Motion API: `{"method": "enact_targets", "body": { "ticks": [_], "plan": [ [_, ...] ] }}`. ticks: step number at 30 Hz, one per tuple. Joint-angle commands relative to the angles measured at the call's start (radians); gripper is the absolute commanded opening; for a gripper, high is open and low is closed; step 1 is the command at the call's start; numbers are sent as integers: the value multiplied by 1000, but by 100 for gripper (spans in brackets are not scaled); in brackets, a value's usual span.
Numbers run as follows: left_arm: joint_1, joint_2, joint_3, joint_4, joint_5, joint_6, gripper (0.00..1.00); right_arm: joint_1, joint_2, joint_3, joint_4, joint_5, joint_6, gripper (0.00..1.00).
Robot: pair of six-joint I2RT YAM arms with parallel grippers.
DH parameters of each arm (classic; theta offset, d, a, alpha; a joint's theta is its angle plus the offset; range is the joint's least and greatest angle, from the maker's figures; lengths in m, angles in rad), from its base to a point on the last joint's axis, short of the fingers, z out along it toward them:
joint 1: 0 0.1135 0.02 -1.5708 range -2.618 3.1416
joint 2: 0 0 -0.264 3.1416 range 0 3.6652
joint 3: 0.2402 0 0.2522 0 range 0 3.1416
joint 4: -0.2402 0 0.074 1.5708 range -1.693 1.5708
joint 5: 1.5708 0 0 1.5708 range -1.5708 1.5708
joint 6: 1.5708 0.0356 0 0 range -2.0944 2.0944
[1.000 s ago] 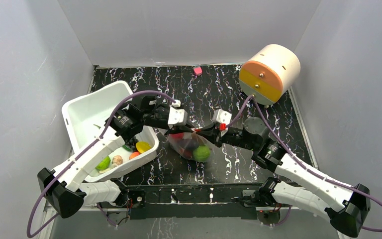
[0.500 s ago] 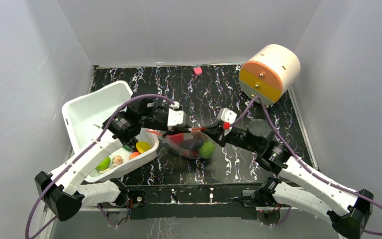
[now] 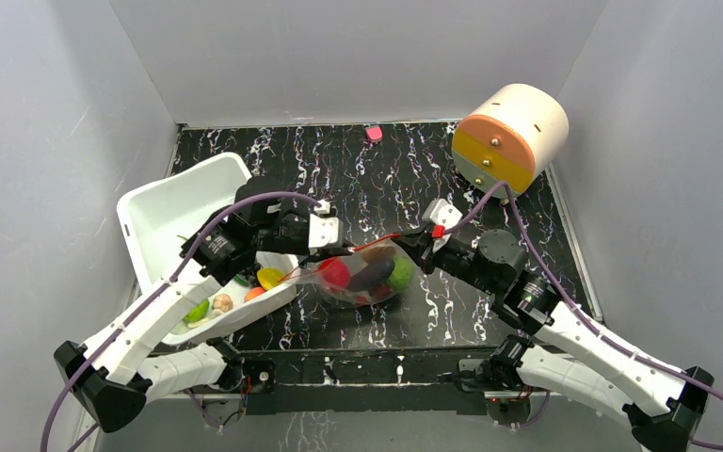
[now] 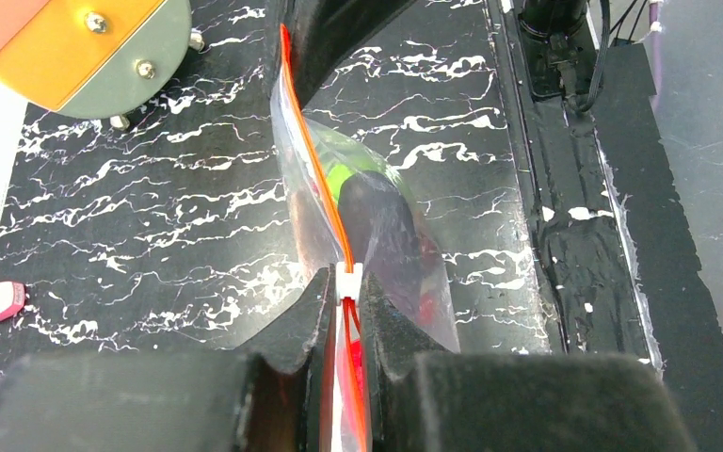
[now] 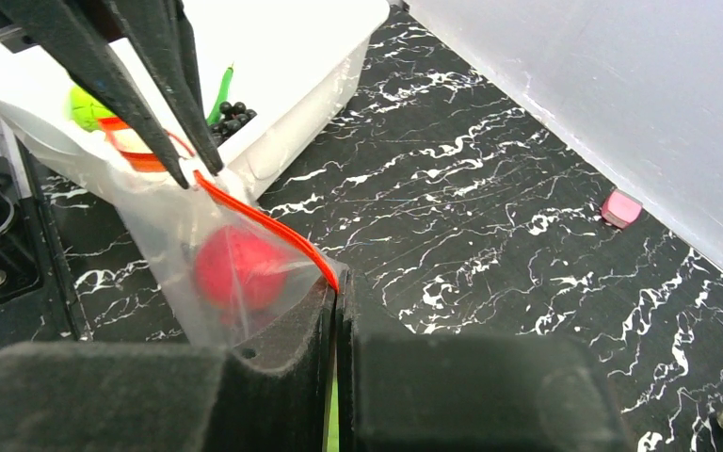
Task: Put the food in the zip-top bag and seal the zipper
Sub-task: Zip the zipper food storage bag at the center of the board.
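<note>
Zipper stretched longer; left pincer, right pincer pinch it.

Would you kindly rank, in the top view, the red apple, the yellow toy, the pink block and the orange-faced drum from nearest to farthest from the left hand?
1. red apple, inside the zip-top bag, right beside the left hand.
2. yellow toy, in the white tub to the hand's left.
3. pink block, at the far table edge.
4. orange-faced drum, far right corner.
</note>
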Motion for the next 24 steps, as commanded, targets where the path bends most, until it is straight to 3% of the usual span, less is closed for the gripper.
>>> {"method": "enact_targets", "body": {
  "ticks": [1,20,24],
  "plan": [
    [6,-53,-20,-66,-6,-11,0,-8,-26,8,38,125,7,0],
    [5,-123,-65,-95,-30,-40,0,-8,-94,-11,9,337,81,0],
    [5,-134,-84,-64,-14,-57,0,-9,-84,13,-17,190,7,4]
  ]
}}
